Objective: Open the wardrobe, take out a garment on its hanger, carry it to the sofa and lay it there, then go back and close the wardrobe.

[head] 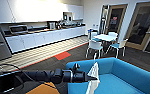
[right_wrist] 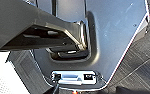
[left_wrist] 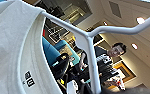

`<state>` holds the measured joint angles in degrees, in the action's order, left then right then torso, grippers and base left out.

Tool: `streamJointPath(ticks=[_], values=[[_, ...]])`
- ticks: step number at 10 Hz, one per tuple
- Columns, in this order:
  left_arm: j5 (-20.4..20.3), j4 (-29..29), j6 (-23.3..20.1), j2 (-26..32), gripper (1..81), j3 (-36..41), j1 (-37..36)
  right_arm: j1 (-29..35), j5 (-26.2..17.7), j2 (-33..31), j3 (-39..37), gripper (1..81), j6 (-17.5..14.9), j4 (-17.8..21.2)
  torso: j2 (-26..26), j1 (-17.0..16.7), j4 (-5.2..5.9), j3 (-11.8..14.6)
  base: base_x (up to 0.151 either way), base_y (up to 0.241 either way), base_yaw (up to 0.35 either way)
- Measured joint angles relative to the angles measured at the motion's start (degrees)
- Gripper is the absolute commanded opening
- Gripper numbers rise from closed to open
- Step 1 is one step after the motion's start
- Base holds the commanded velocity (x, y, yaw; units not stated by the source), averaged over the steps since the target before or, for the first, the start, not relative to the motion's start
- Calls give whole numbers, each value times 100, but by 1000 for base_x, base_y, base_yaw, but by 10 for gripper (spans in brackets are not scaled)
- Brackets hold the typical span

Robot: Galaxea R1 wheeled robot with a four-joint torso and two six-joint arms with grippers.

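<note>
**White T-shirt held over the blue sofa**

In the head view the left arm comes in from the lower left of the frame. It is black, round in section and made of jointed segments, and it lies almost level, stretched toward the right. At its end the left gripper is closed on the hanger, and the white T-shirt hangs from it as a narrow, folded strip of soft cloth, seen nearly from the edge. The shirt is in the lower middle of the frame, above the seat of the sofa.

The sofa is bright blue, with smooth upholstery, a low back and a wide padded arm. It fills the lower right of the head view. Behind it, in the right middle, stand white chairs with thin legs around a white table. A long white kitchen counter runs across the upper left. The floor is dark with pale stripes and red patches.

In the left wrist view the hanger is slim, white and smooth, with a straight stem and two sloping bars. The T-shirt is in the left part of this frame; its ribbed round collar and a small black label show. A person with a control rig appears behind the stem.

The right wrist view shows a grey, smooth robot body panel and a striped dark floor; I cannot tell whether the right gripper is open or closed.
</note>
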<state>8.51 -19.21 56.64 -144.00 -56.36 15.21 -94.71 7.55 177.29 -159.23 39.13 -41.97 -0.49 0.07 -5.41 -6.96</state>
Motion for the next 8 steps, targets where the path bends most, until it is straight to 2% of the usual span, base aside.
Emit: streamJointPath(ticks=[8], values=[[-39,-62,-22,-61,10,-9,5,15,-5,-16,6,811,-2,11,0,0,0,0,0,0,-262]])
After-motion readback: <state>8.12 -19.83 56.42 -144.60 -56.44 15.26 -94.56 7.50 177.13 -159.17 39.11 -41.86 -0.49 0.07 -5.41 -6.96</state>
